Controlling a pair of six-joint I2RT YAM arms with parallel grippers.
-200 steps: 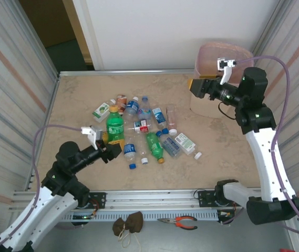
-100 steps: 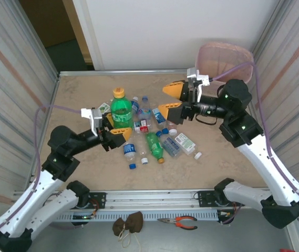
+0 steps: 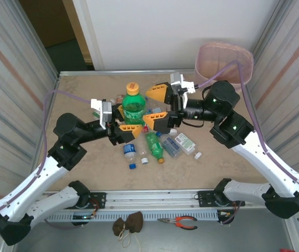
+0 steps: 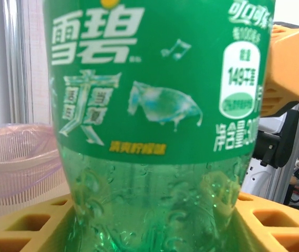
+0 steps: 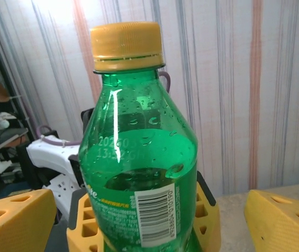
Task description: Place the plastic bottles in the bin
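Note:
A green plastic bottle (image 3: 133,106) with a yellow cap stands upright in the air above the pile, and my left gripper (image 3: 124,126) is shut on its lower body. The left wrist view shows its green label (image 4: 154,105) close up between yellow fingers (image 4: 23,231). My right gripper (image 3: 152,107) is open, facing the bottle from the right with its fingertips just off it. The right wrist view shows the bottle (image 5: 138,157) between wide-apart fingers (image 5: 12,220). Several more bottles (image 3: 154,143) lie on the table. The pale pink bin (image 3: 225,60) stands at the far right corner.
The caps (image 3: 132,166) near the pile are on bottles. Corrugated walls close in both sides of the table (image 3: 86,94). Pliers (image 3: 183,222) and a brown cloth lump (image 3: 128,224) lie in front of the rail. The bin (image 4: 18,157) shows behind the bottle in the left wrist view.
My left arm lifted the green bottle off the table and carried it up toward the middle. My right arm swung left from the bin to face the bottle, its jaws opening wider.

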